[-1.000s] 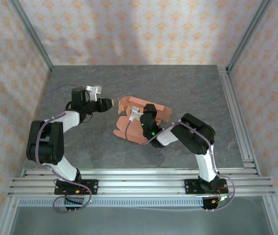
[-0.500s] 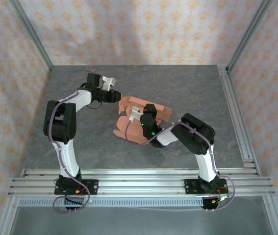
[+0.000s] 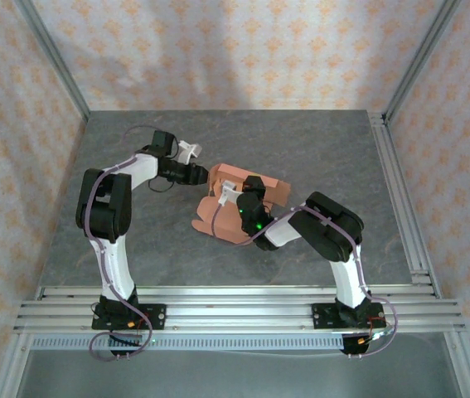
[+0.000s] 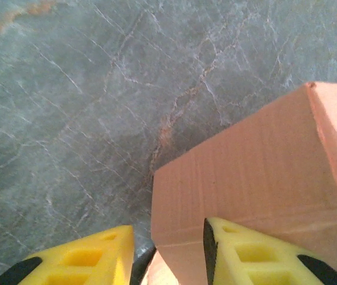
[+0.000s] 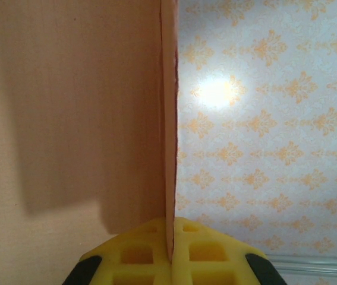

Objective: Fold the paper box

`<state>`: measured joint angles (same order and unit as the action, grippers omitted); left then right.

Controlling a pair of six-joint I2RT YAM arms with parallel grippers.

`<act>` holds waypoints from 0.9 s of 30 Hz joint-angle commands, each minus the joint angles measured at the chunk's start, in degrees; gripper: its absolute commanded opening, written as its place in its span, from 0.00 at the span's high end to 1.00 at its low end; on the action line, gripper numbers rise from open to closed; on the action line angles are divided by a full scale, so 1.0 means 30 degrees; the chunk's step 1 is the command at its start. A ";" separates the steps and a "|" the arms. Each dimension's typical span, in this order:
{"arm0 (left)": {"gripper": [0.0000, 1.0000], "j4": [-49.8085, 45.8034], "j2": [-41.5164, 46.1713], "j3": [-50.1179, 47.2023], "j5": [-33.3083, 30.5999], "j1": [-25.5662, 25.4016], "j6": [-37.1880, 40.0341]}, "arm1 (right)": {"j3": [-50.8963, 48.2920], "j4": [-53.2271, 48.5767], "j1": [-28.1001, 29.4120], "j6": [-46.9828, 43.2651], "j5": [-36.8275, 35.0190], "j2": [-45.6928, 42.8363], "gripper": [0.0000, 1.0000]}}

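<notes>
Two arms reach from the near edge over the grey veined counter (image 3: 326,149) and meet near its middle. On the left, the left arm (image 3: 106,207) rises from its base and bends rightward, so that the left hand (image 3: 205,176) sits at the left end of the paper box (image 3: 215,217). Seen from the left wrist, its yellow fingers (image 4: 85,261) stand a moderate gap apart. The left one is over bare counter, just off the card. The right one lies in front of the face of a raised, ribbed panel whose upright edge falls in the gap. That hand is partly spread, not clamped.

The paper box, salmon-orange and half folded, lies at the middle of the counter, its far panels raised and its flat flaps spread toward the near side. Right of that, the right hand (image 5: 171,256) is closed tight on a thin panel of the box. The panel shows edge-on, running straight up from between the yellow pads (image 5: 207,255), with patterned wallpaper (image 5: 263,148) beyond. The right arm (image 3: 330,228) stretches leftward low over the box from its base at the near right, with a green light (image 3: 257,224) on its wrist.
</notes>
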<state>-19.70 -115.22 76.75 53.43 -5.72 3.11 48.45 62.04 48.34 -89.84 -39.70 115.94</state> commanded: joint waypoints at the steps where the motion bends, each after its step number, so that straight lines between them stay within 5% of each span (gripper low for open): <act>1: 0.61 0.0653 0.0783 -0.0215 0.0421 -0.0349 0.0313 | 0.0169 0.0067 0.0117 0.0124 -0.0456 0.0339 1.00; 17: 0.46 0.2070 0.1165 -0.1648 0.0552 -0.0907 0.0347 | 0.0349 -0.0274 0.0133 0.0094 -0.0416 0.0289 1.00; 27: 0.46 0.3429 0.2402 -0.3117 0.1780 -0.0907 0.0767 | 0.0448 -0.0516 0.0118 0.0274 -0.0386 0.0405 1.00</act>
<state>-11.92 -111.44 68.14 55.70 -7.90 3.60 48.75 61.69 48.34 -89.84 -39.72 116.01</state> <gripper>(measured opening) 0.545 0.048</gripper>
